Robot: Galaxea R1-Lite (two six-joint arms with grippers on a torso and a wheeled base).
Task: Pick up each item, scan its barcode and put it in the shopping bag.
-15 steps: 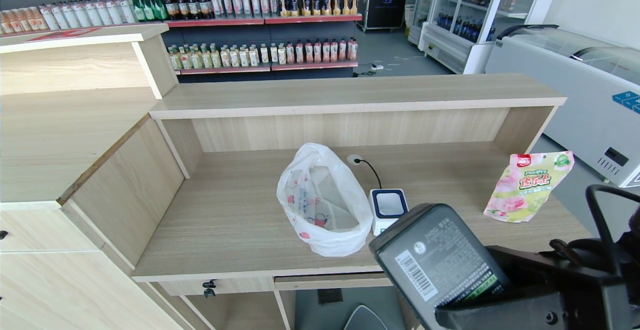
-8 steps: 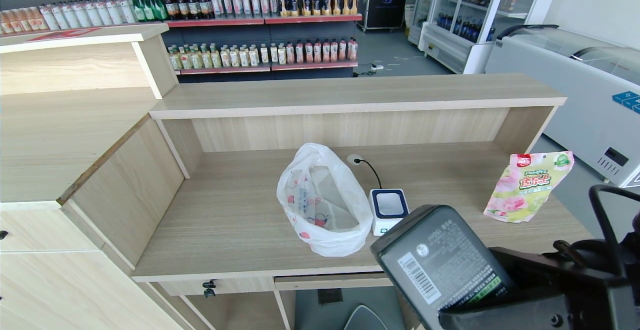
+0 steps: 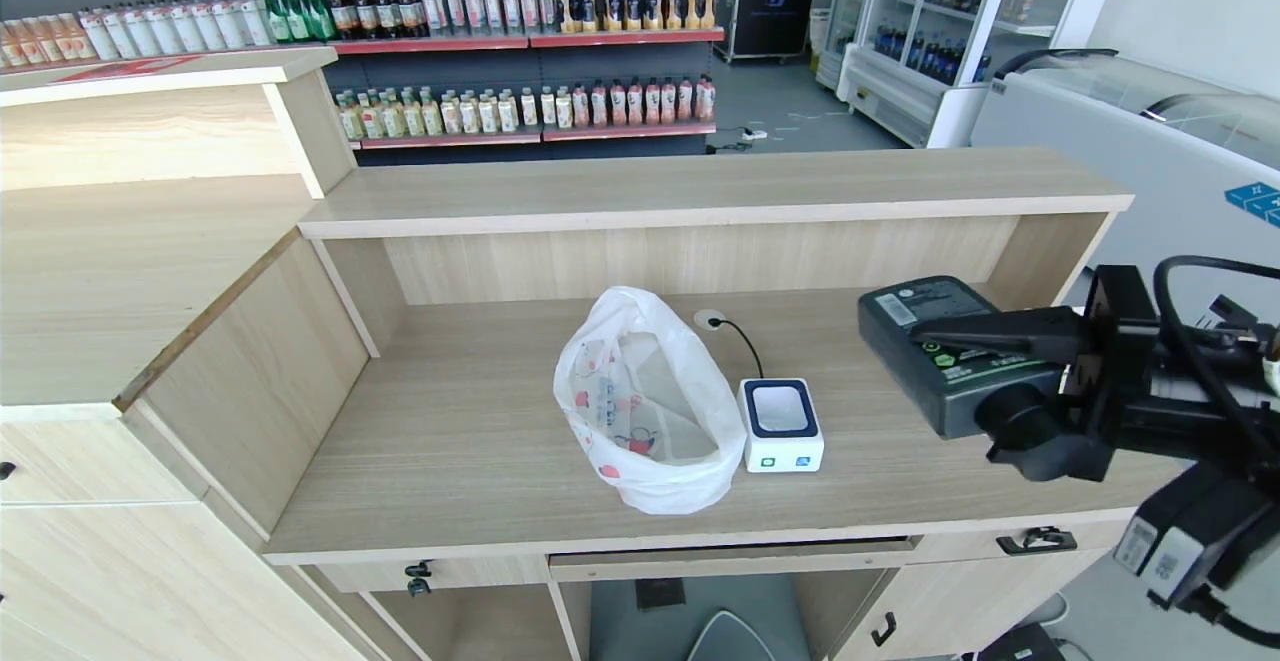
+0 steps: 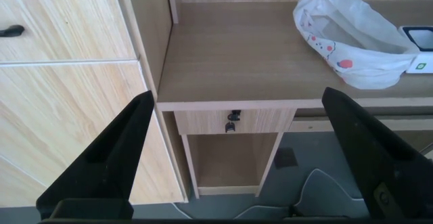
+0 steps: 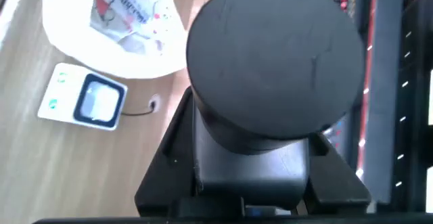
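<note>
Head view, dark box [image 3: 915, 366] moved, probably gripped

- The right end effector [image 3: 932, 359] is covering part of the label on the dark container [image 3: 900, 313]; the print is appearing too small to read.
- An edge is cropping the scanner [image 4: 419, 48] in the left wrist view.

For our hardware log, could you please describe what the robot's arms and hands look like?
Both are matte black. The left hand has two broad, wedge-shaped fingers. The right hand has flat fingers on a boxy body; a black cable loops over its wrist, and white printed labels sit on the arm.
</note>
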